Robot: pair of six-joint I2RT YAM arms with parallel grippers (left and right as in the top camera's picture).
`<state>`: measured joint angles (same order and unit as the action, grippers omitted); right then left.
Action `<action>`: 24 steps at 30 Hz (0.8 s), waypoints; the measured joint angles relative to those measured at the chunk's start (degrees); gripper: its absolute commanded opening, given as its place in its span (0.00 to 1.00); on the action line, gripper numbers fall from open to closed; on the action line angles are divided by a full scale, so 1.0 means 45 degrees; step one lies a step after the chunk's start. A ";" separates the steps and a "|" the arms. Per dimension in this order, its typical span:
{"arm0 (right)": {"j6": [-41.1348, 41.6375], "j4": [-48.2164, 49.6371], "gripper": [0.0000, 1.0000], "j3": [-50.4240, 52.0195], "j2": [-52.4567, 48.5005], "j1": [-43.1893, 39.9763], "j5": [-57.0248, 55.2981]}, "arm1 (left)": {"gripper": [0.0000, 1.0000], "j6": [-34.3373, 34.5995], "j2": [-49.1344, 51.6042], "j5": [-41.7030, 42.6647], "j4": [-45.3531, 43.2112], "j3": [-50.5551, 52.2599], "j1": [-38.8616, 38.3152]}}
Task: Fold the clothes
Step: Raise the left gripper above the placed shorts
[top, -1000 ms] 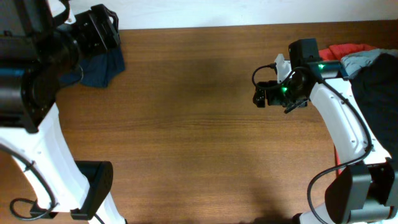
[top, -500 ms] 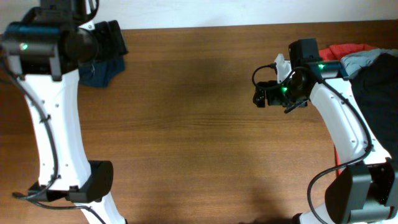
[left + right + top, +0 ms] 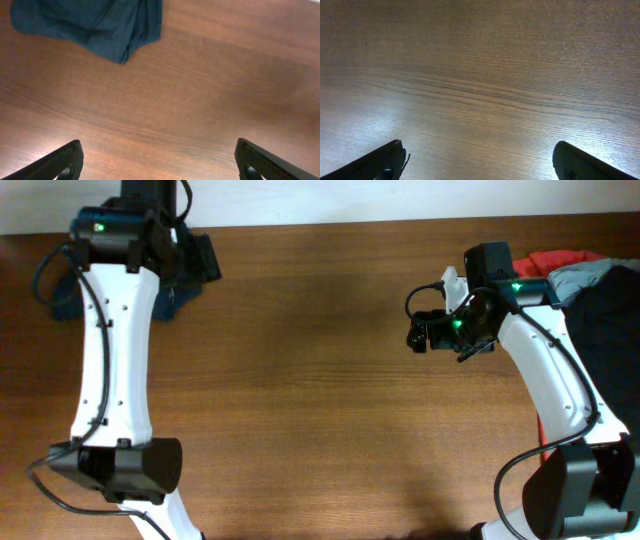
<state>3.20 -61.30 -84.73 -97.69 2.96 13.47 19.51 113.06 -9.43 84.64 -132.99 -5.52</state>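
Observation:
The clothes, dark navy shorts [image 3: 60, 292], lie bunched at the far left corner of the wooden table [image 3: 300, 380], and my left arm covers most of them. In the left wrist view the shorts [image 3: 95, 22] fill the top left as a wrinkled heap. My left gripper [image 3: 205, 258] hovers just right of them, open and empty [image 3: 157, 145], with bare wood between its fingers. My right gripper [image 3: 420, 330] hangs over the table's right half, far from the shorts. It is open with only wood beneath it [image 3: 477, 146].
A pile of other garments sits at the far right edge: a red one [image 3: 560, 260], a grey one [image 3: 590, 275] and a large black one [image 3: 610, 330]. The arm bases stand at the near corners.
My left arm has straightened toward the far edge and now covers more of the shorts. Its gripper shifted slightly right and its jaws opened wider. The right arm has not moved.

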 measured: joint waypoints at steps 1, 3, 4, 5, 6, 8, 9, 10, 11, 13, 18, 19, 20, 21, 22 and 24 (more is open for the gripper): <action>0.0000 0.0000 0.99 0.0000 0.0000 0.0000 0.0000 | 0.97 0.0000 0.0000 -0.0015 -0.0180 0.0345 0.0000; 0.0000 0.0000 0.99 0.0000 -0.0005 0.0000 0.0000 | 0.99 0.0000 0.0000 -0.0019 -0.0457 0.0962 0.0000; 0.0005 0.0000 0.99 0.0000 -0.0005 0.0000 0.0000 | 0.99 0.0000 0.0000 -0.0019 -0.0568 0.1258 0.0000; 0.0000 0.0000 0.98 0.0000 -0.0005 0.0000 0.0000 | 0.99 0.0005 0.0000 -0.0024 -0.0695 0.1559 0.0000; 0.0010 0.0000 0.99 0.0000 -0.0005 0.0000 0.0000 | 0.99 0.0005 0.0000 -0.0019 -0.0772 0.1821 0.0000; 0.0000 0.0000 0.99 0.0000 -0.0005 0.0000 0.0000 | 0.99 0.0005 0.0000 -0.0010 -0.1049 0.2268 0.0000; 0.0005 0.0000 0.99 0.0000 -0.0005 0.0000 0.0000 | 0.99 0.0005 0.0000 0.0005 -0.1175 0.2487 0.0000; 0.0010 0.0000 0.99 0.0000 -0.0005 0.0000 0.0000 | 0.99 0.0005 0.0000 0.0044 -0.1268 0.2696 0.0000; 0.0000 0.0000 0.99 0.0000 -0.0005 0.0000 0.0000 | 0.99 0.0005 0.0000 0.0063 -0.1277 0.2851 0.0000; 0.0005 0.0000 0.99 0.0000 -0.0005 0.0000 0.0000 | 0.99 0.0005 0.0000 0.0117 -0.1273 0.3070 0.0000; 0.0005 0.0000 0.99 0.0000 -0.0005 0.0000 0.0000 | 0.99 0.0005 0.0000 0.0146 -0.1258 0.3177 0.0000; 0.0000 0.0000 0.99 0.0000 -0.0005 0.0000 0.0000 | 0.99 0.0000 0.0000 0.0141 -0.1258 0.3177 0.0000; 0.0005 0.0000 0.99 0.0000 -0.0005 0.0000 0.0000 | 0.99 0.0000 0.0000 0.0141 -0.1258 0.3177 0.0000; 0.0000 0.0000 0.99 0.0000 -0.0005 0.0000 0.0000 | 0.99 0.0000 0.0000 0.0146 -0.1258 0.3177 0.0000; 0.0000 0.0000 0.99 0.0000 -0.0005 0.0000 0.0000 | 0.99 0.0005 0.0000 0.0146 -0.1258 0.3177 0.0000; 0.0000 0.0000 0.99 0.0000 -0.0005 0.0000 0.0000 | 0.99 0.0000 0.0000 0.0146 -0.1258 0.3177 0.0000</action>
<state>3.20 -61.30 -84.73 -97.71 2.96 13.47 19.51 113.06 -8.78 78.98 -118.69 -5.52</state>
